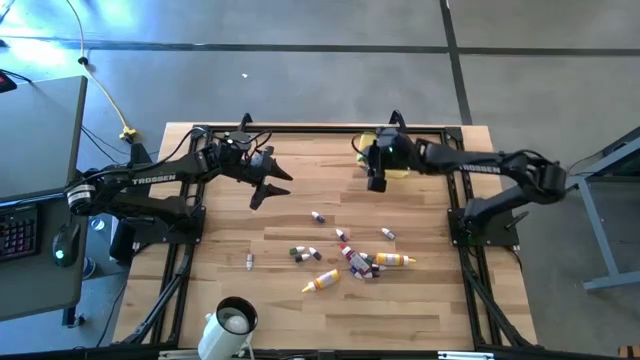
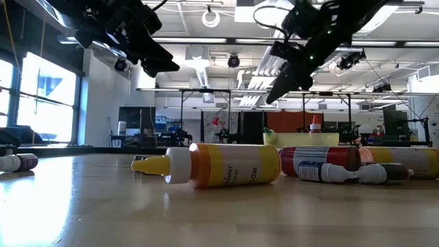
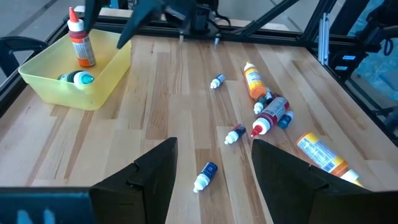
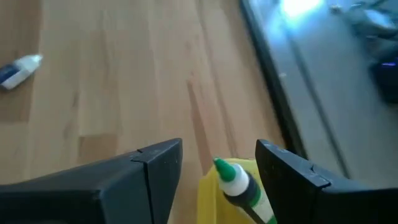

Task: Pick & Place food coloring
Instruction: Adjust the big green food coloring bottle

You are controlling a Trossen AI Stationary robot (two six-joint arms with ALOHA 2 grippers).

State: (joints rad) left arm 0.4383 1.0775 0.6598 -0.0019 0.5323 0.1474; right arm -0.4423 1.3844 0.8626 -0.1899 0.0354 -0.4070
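The jaws of both grippers are held apart and nothing is clamped in either. The left gripper (image 1: 268,186) is raised above the bare wood on the left half of the table (image 1: 200,300), with the scattered food coloring (image 1: 352,258) ahead of it in the left wrist view: a small blue-labelled vial (image 3: 204,176) lies nearest, a red-tipped one (image 3: 235,134) just beyond, and a cluster with an orange bottle (image 3: 253,81) farther off. A descent made off-centre could cause a round vial to be nudged and rolled away, since all of them lie on their sides on smooth wood; in the cluster, where bottles touch, two could be caught at once or neighbours scattered. A lone vial (image 1: 249,262) lies well apart toward the near left, and a white mug (image 1: 228,325) stands at the near edge, clear of any likely path. Farther right, the right gripper (image 1: 377,180) hangs over the yellow tray (image 1: 402,172) at the far edge, with a green-capped bottle (image 4: 239,186) seen between its fingers in the right wrist view, inside the tray. In the tray an upright red-capped bottle (image 3: 81,43) also stands; it could be toppled if the right arm is swung low on leaving. It is judged that most of the bottles are yet to be moved.
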